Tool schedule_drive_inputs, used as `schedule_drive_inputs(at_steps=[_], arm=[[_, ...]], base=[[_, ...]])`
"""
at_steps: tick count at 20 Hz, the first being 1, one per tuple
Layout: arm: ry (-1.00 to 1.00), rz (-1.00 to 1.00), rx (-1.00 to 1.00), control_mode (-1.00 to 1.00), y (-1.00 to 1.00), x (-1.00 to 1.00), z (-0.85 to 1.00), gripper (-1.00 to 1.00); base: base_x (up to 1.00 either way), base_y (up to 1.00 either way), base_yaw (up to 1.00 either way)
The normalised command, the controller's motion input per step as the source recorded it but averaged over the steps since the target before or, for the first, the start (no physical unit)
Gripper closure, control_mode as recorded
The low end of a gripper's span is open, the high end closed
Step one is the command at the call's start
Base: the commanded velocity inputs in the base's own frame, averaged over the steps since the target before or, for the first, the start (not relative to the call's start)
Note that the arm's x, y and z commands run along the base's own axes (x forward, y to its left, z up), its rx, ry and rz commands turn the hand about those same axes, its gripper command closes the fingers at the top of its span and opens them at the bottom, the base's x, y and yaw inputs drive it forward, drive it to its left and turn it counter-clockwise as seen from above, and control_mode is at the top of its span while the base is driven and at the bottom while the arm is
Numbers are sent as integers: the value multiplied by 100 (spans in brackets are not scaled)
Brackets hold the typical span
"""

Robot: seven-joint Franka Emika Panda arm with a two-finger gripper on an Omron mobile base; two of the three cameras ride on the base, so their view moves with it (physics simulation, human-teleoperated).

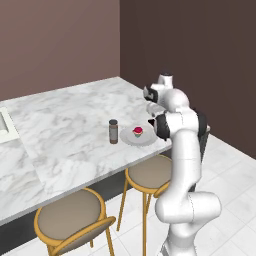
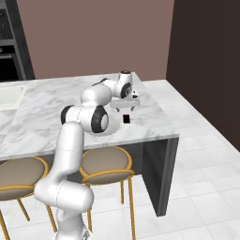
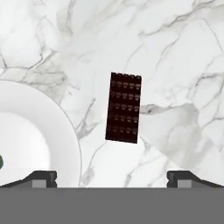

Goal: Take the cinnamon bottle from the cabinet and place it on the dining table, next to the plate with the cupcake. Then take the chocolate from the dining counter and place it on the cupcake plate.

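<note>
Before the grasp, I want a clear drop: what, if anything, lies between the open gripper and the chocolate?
Nothing visible. In the hand view the chocolate lies bare on the dining counter, beside the plate, framed between the open gripper fingertips.

Bare white grey-veined marble table top (image 3: 175,52) is lying open on every side of the small flat dark rectangular chocolate bar (image 3: 124,107), so fingers could be passing along both its long edges. The round pale grey-white plate (image 3: 39,131) is sitting near the bar, apart from it with a strip of marble between, and is narrowing that side. The open two-finger gripper (image 3: 112,177) is hovering with its tips spread wider than the bar. Beyond the plate, the slim brown cylinder bottle (image 1: 113,131) is standing upright just beside its far rim.
</note>
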Motion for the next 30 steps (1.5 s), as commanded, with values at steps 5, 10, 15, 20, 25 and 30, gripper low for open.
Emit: schedule_drive_inputs(at_steps=[5,10,15,20,25,30], arm=[[13,0,7,-100,0,39,-24,-100],[12,0,0,-100,0,13,-31,-100],[6,0,-1,-100,2,2,-22,-100],[5,0,0,-100,0,12,-12,-100],[5,0,0,-100,0,20,-14,-100],[2,0,0,-100,-7,28,-8,-100]], base=[[0,0,0],[0,0,0],[0,0,0],[0,0,0],[0,0,0],[0,0,0]])
